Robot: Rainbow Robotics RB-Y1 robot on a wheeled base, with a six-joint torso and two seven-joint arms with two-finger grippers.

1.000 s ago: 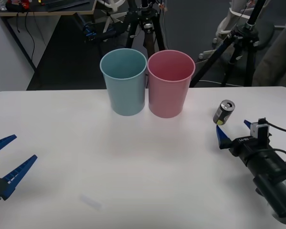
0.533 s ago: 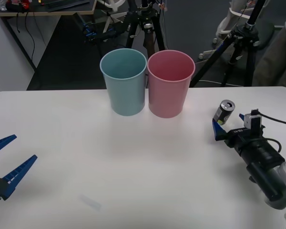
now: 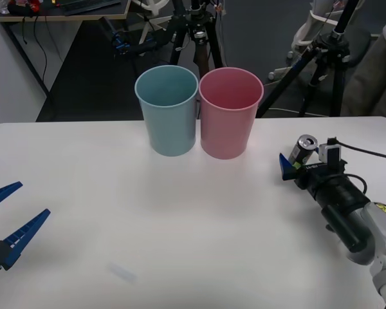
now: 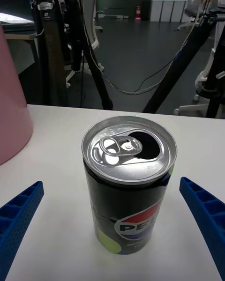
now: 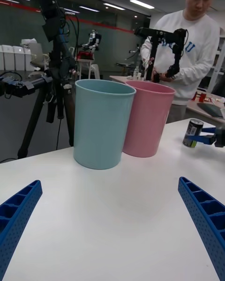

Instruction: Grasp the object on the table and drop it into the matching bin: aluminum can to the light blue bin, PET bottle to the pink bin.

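The aluminum can (image 3: 302,151) stands upright on the white table (image 3: 180,219) at the right, dark grey with a silver lid and a yellow-green patch. My right gripper (image 3: 303,162) is open around it, one blue finger on each side, neither touching; the right wrist view shows the can (image 4: 128,187) close up between the fingers (image 4: 18,215). The light blue bin (image 3: 166,109) and the pink bin (image 3: 230,111) stand side by side at the table's far middle. My left gripper (image 3: 6,222) rests open at the table's left edge; its wrist view shows the two bins (image 5: 102,122) and the can (image 5: 191,133).
Black tripods (image 3: 321,58) and office clutter stand on the floor behind the table. The pink bin is the nearer of the two to the can, about a hand's width to its left. The table's middle and front are bare white surface.
My right gripper has advanced toward the far left, from just short of the can to straddling it. The can, both bins and the left arm have stayed put.
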